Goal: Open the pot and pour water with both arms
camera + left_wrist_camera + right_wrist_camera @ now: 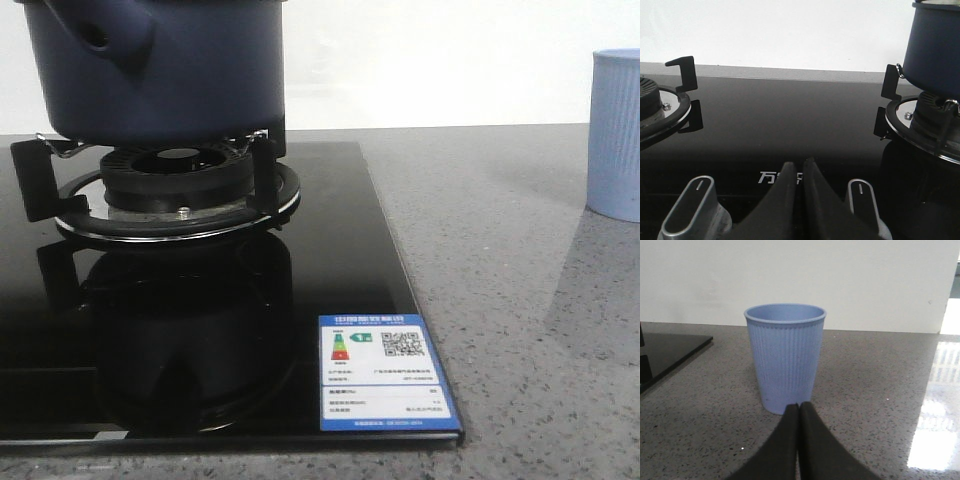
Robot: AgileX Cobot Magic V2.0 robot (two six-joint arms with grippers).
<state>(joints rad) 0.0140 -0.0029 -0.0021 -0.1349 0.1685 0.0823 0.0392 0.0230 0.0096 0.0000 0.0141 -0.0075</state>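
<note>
The dark navy pot (165, 65) stands on a gas burner (180, 190) of the black glass hob; its handle socket with a round hole faces front left. Its top is cut off in the front view. In the left wrist view the pot (935, 50) is at the far right on that burner. My left gripper (799, 167) is shut and empty, low over the hob's front between two knobs. My right gripper (799, 409) is shut and empty just in front of the pale blue ribbed cup (785, 357). Neither gripper shows in the front view.
The hob (330, 250) lies on a grey speckled counter (520, 330), with an energy label (385, 372) at its front right corner. The cup (614, 135) stands on the counter at the right. A second burner (655, 107) and two knobs (690, 207) (862, 200) show in the left wrist view.
</note>
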